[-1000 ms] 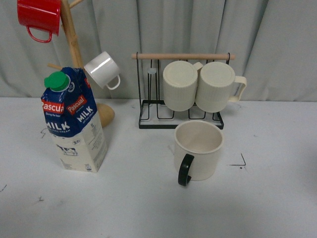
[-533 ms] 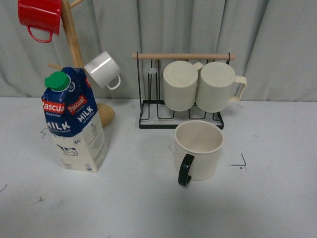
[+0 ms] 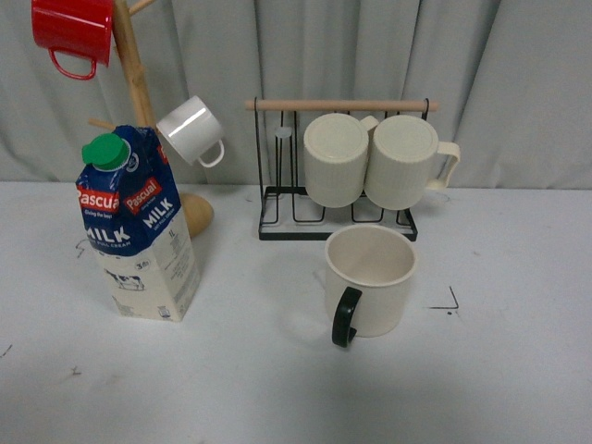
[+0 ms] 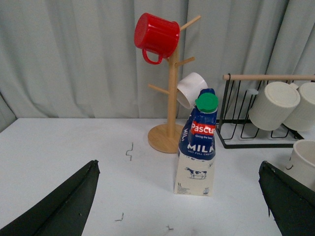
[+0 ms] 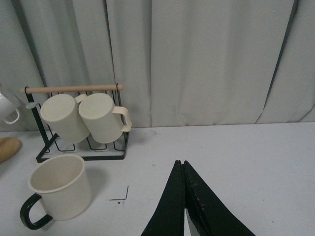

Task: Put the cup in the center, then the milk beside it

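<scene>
The cup (image 3: 372,280), a wide cream mug with a black handle (image 3: 345,317), stands upright on the white table in front of the wire rack; its smiley face is not visible. It also shows in the right wrist view (image 5: 61,187) and at the edge of the left wrist view (image 4: 305,161). The milk (image 3: 139,227), blue-topped with a green cap, stands upright at the left by the wooden tree's base; it is also in the left wrist view (image 4: 198,145). My left gripper (image 4: 179,196) is open, empty, short of the milk. My right gripper (image 5: 179,164) is shut, empty, to the right of the cup. Neither arm shows in the front view.
A black wire rack (image 3: 338,222) with a wooden bar holds two ribbed cream mugs (image 3: 335,159) behind the cup. A wooden mug tree (image 3: 139,83) at the back left carries a red mug (image 3: 72,30) and a small white mug (image 3: 191,129). Grey curtain behind the table.
</scene>
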`<state>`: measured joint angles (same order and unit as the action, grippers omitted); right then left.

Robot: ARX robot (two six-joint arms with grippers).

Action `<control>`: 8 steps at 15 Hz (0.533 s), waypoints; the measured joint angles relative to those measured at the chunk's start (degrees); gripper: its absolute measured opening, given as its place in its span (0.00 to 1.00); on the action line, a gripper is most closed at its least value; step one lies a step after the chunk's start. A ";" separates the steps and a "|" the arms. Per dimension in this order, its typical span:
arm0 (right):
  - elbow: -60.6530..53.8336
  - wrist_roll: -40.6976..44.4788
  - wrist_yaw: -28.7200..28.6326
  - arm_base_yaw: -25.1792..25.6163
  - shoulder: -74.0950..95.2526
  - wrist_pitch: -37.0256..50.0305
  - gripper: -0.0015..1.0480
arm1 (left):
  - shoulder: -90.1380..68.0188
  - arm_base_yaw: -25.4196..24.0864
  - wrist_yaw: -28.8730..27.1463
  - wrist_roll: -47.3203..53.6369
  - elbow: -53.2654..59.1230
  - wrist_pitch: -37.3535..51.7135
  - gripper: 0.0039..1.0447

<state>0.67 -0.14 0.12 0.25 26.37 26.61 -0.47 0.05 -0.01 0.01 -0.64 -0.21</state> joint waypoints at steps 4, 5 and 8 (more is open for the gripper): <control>-0.02 0.00 0.00 0.00 -7.13 -7.10 0.02 | 0.00 0.00 0.00 0.00 0.00 0.02 0.94; -0.02 0.00 0.00 0.00 -8.63 -8.70 0.02 | 0.00 0.00 0.00 0.00 0.00 0.02 0.94; -0.02 0.00 0.00 0.00 -12.72 -12.70 0.02 | 0.00 0.00 0.00 0.00 0.00 0.02 0.94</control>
<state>0.64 -0.14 0.12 0.25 13.65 13.91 -0.47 0.05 -0.01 0.01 -0.64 -0.19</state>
